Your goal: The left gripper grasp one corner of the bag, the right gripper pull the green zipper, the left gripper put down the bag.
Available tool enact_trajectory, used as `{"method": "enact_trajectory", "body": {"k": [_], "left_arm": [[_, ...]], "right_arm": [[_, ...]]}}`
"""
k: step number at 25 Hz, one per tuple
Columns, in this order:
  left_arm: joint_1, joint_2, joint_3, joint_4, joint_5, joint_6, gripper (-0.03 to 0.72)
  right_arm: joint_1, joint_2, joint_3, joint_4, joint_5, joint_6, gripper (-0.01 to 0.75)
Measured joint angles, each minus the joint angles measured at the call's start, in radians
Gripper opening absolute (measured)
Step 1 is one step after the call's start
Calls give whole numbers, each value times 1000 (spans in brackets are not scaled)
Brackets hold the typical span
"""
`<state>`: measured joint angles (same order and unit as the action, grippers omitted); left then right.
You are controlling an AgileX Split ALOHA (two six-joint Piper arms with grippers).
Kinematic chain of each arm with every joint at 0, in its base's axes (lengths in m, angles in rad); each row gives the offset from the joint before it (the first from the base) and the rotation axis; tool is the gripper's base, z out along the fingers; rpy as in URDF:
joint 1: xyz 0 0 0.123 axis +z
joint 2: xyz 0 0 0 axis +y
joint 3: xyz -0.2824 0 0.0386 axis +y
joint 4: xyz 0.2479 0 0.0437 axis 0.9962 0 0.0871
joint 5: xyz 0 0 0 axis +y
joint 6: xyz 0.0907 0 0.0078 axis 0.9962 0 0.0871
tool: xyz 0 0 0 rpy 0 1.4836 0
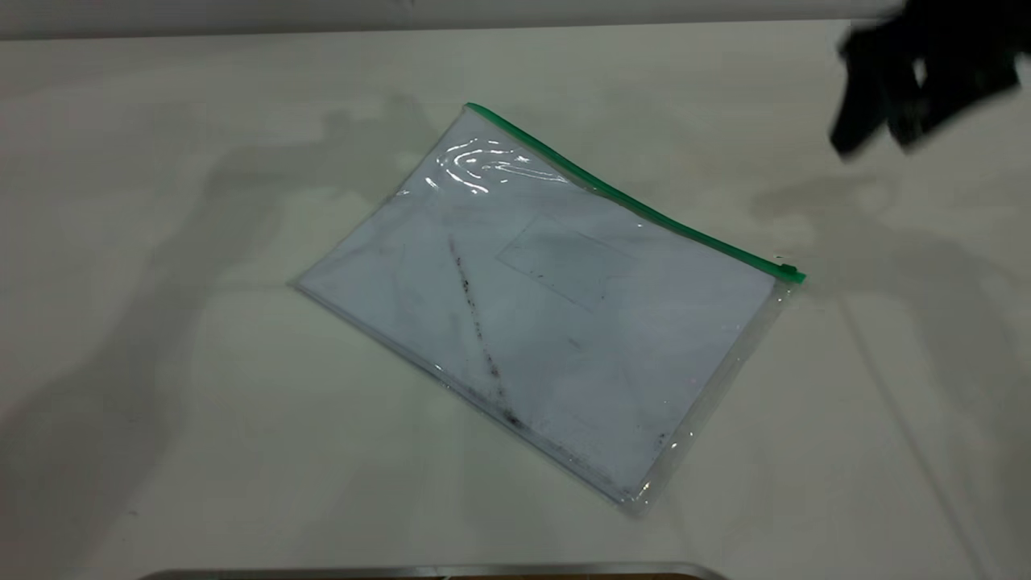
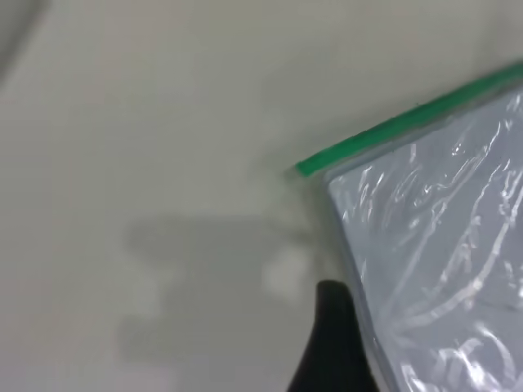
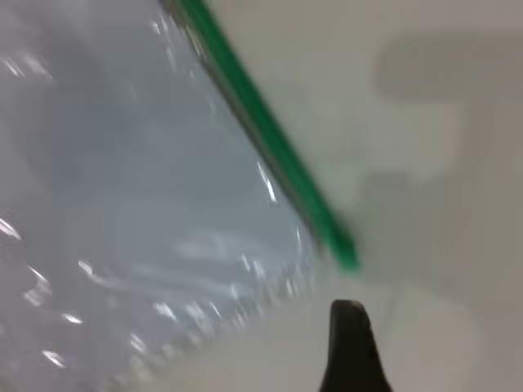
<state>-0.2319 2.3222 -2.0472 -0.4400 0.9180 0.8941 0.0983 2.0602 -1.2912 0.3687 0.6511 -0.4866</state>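
The bag (image 1: 548, 314) lies flat on the white table, a clear pouch holding a white sheet with a dark smudge line. The green zipper (image 1: 628, 201) runs along its far long edge, with the slider tab (image 1: 786, 271) at the right end. My right gripper (image 1: 878, 143) hovers open and empty at the far right, well above and beyond the slider end; the right wrist view shows the green strip's end (image 3: 347, 260) close below. My left gripper (image 2: 331, 351) is out of the exterior view; it moves high above the table.
The table top (image 1: 161, 362) is bare white around the bag. A grey metal edge (image 1: 435, 573) runs along the near side. The table's far edge (image 1: 242, 32) lies behind the bag.
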Motion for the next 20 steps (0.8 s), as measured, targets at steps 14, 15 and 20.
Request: {"method": "enact_trajectory", "body": {"k": [14, 15, 20], "left_arm": [[0, -597, -25, 325, 249, -432, 578], [0, -624, -25, 333, 249, -463, 578], [0, -748, -24, 381, 249, -610, 578]], "right_arm": [[1, -450, -431, 104, 344, 3, 558], [1, -503, -431, 104, 371, 3, 558], [1, -736, -434, 110, 508, 9, 558]]}}
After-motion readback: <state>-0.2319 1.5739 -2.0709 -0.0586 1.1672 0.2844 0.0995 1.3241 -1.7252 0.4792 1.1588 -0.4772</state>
